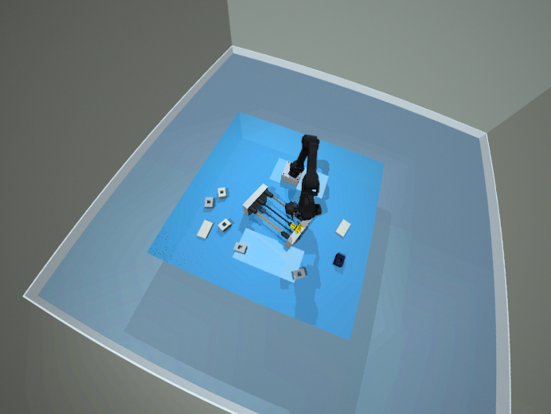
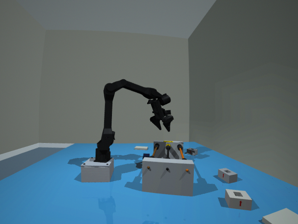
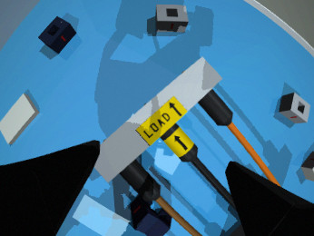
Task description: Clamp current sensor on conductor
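The black middle conductor (image 2: 167, 153) (image 3: 210, 171) runs between two pale end blocks. Its yellow arrow sleeve (image 1: 293, 225) (image 3: 180, 142) sits beside the yellow LOAD marker (image 1: 298, 228) (image 3: 161, 120); both arrows point up in the wrist view. A dark blue sensor (image 3: 147, 221) (image 2: 146, 156) stands on the table beside the outer orange-brown conductor. It looks open, but the conductor partly hides it, and its arrow direction is unclear. My gripper (image 2: 165, 130) (image 3: 165, 158) is open and empty, high above the conductors near the LOAD end.
Orange conductors (image 2: 181, 153) (image 3: 254, 154) flank the middle one. The end blocks (image 1: 289, 244) (image 2: 167, 182) stand upright. Another dark blue block sensor (image 1: 337, 259) (image 3: 57, 34), several grey ones such as this one (image 1: 298, 273) (image 3: 171, 20), and pale slabs (image 1: 205, 228) (image 1: 342, 228) lie around the rack.
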Action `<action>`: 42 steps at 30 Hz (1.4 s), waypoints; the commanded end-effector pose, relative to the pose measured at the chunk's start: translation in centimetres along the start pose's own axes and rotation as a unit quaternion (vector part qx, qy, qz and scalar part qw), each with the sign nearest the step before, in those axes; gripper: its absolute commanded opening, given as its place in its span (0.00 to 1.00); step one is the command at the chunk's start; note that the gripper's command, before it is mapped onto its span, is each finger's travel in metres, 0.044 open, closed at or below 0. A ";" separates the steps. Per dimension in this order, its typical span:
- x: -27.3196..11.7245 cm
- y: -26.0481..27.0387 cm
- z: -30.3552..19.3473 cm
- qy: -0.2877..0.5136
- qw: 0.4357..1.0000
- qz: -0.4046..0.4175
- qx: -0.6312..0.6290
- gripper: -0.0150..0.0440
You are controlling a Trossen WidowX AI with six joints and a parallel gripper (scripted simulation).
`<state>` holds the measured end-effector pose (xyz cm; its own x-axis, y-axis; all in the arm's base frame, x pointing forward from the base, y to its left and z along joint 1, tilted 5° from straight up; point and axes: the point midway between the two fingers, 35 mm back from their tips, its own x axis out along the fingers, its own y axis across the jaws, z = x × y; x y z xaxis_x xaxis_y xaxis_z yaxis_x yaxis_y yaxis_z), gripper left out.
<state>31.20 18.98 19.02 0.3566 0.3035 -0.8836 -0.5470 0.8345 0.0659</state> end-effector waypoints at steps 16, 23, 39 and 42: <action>2.6 -2.4 -14.9 0.197 0.943 -0.054 0.263 1.00; 3.2 -2.4 -15.1 0.197 0.943 -0.054 0.263 1.00; 5.7 -2.4 -16.0 0.197 0.943 -0.054 0.263 1.00; 6.1 -2.4 -16.2 0.197 0.943 -0.054 0.263 1.00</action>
<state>22.71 11.49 7.02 0.0404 0.1078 -0.9933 -0.0408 0.9935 0.1062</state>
